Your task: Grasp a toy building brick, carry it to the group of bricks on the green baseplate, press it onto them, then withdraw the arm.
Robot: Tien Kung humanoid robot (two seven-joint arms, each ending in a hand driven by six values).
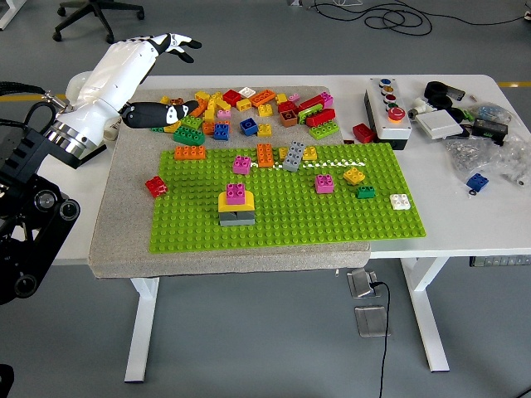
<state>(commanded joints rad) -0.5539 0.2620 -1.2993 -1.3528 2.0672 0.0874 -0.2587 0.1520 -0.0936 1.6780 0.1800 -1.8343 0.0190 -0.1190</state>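
Note:
My left hand (pixel 162 79) is raised over the table's far left corner, white with black fingertips (pixel 178 41). Its fingers are spread and hold nothing, and the thumb (pixel 162 114) lies over the left end of the loose brick pile (pixel 249 106). The green baseplate (pixel 282 224) lies on a grey mat. An orange brick (pixel 190 152) sits at the plate's back left corner, apart from the hand. A pink-on-yellow-on-grey stack (pixel 236 205) stands left of centre. Several single bricks dot the plate, such as a grey one (pixel 294 156). My right arm is out of view.
A red brick (pixel 156 186) lies on the mat (pixel 116 240) left of the plate. A button box (pixel 387 112), another red brick (pixel 362 133), bagged parts and a blue brick (pixel 477 182) fill the table's right end. A white bowl (pixel 83 83) sits far left.

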